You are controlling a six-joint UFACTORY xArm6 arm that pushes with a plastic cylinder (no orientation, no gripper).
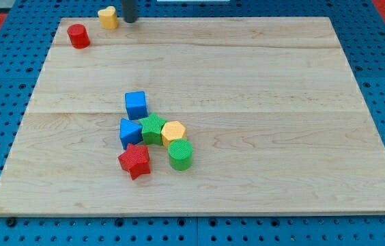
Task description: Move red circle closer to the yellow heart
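The red circle (78,35) stands near the board's top left corner. The yellow heart (108,17) stands a short way to its upper right, at the board's top edge. The two are apart by a small gap. My tip (130,20) is the lower end of the dark rod that comes in at the view's top edge. It is just to the right of the yellow heart, close to it, and further right of the red circle.
A cluster lies left of the board's middle: a blue cube (136,104), a blue triangle (130,132), a green star (153,129), a yellow hexagon (173,131), a green cylinder (180,154) and a red star (134,160). The wooden board (281,102) lies on a blue pegboard.
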